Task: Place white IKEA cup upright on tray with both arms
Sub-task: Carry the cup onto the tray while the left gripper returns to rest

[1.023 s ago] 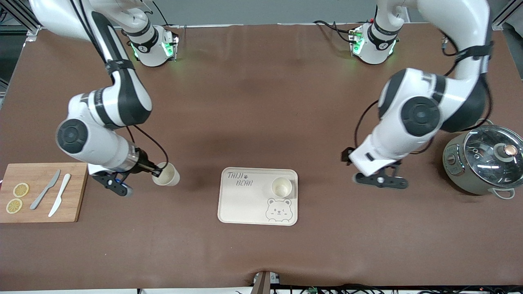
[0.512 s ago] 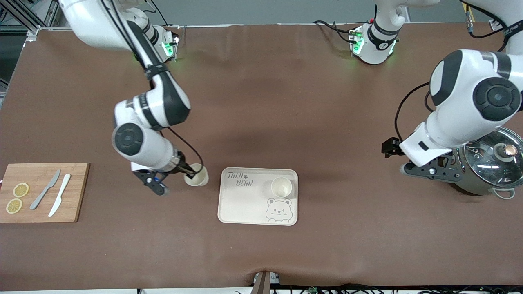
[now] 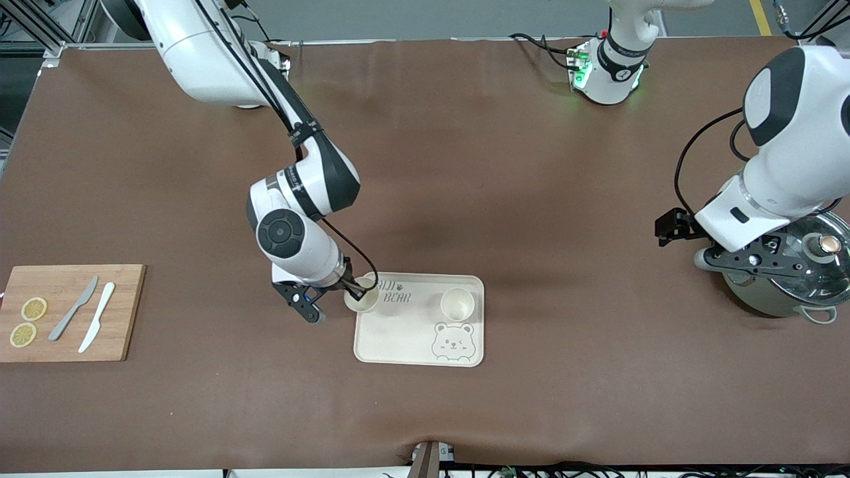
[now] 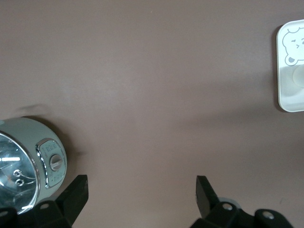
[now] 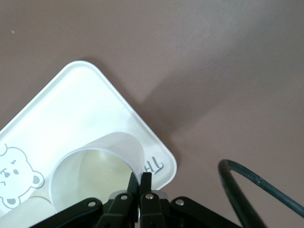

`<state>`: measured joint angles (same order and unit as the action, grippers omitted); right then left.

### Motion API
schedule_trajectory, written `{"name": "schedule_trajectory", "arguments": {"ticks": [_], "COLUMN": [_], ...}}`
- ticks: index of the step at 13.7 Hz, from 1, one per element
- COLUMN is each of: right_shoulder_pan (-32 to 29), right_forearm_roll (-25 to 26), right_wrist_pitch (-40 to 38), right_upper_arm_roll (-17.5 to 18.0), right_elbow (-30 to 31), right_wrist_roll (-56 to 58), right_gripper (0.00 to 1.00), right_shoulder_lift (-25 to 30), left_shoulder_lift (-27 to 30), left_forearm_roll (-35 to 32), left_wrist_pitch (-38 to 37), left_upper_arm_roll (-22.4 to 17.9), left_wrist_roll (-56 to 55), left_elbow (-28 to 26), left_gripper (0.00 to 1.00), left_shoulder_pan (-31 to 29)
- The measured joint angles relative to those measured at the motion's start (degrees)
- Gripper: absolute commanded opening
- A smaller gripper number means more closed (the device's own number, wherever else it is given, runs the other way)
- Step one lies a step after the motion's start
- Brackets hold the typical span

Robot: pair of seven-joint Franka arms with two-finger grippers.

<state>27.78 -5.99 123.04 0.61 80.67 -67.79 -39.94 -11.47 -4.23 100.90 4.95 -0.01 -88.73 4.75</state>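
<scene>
two cups, right gripper point(image 5: 141, 183) pinching one cup point(image 3: 362, 299) over tray point(image 3: 398, 332), left gripper point(image 4: 141, 192) spread wide

I count two white cups: one point(image 3: 361, 298) pinched at the rim, one point(image 3: 457, 304) standing on the single tray point(image 3: 398, 338). I see one cutting board point(image 3: 123, 312), two lemon slices point(image 3: 34, 309) point(image 3: 22, 334), two knives point(image 3: 73, 317) point(image 3: 97, 326), one lidded pot point(image 3: 793, 269), and two arms.
</scene>
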Motion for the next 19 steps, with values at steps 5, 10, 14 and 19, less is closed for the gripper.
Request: {"name": "schedule_trajectory", "arguments": {"ticks": [5, 10, 14, 19], "right_shoulder_pan": [1.07, 1.79, 2.06, 2.13], "right_forearm_roll": [0.00, -0.07, -0.34, -0.38], "right_wrist_pitch": [0.59, 1.95, 3.92, 4.58], "right_upper_arm_roll": [-0.01, -0.01, -0.01, -0.01], "right_elbow": [-0.14, -0.16, -0.17, -0.19], "right_wrist_roll": [-1.13, -1.44, -1.50, -1.50], "right_gripper": [0.00, 0.00, 0.07, 1.00], "right_shoulder_lift": [-2.03, -3.04, -4.06, -4.78], "left_shoulder_lift": [3.89, 11.86, 17.09, 18.80], "left_forearm_roll": [2.63, 5.55, 6.34, 6.37], "left_wrist_pitch": [-0.45, -0.46, -0.46, -0.46], "left_upper_arm_roll": [0.00, 0.00, -0.04, -0.12], "left_wrist_roll": [0.00, 0.05, 0.05, 0.05], "left_elbow": [-5.45, -11.49, -15.40, -16.89], "left_gripper": [1.00, 1.00, 1.00, 1.00], "left_shoulder_pan": [-0.48, -1.97, -2.05, -2.07]}}
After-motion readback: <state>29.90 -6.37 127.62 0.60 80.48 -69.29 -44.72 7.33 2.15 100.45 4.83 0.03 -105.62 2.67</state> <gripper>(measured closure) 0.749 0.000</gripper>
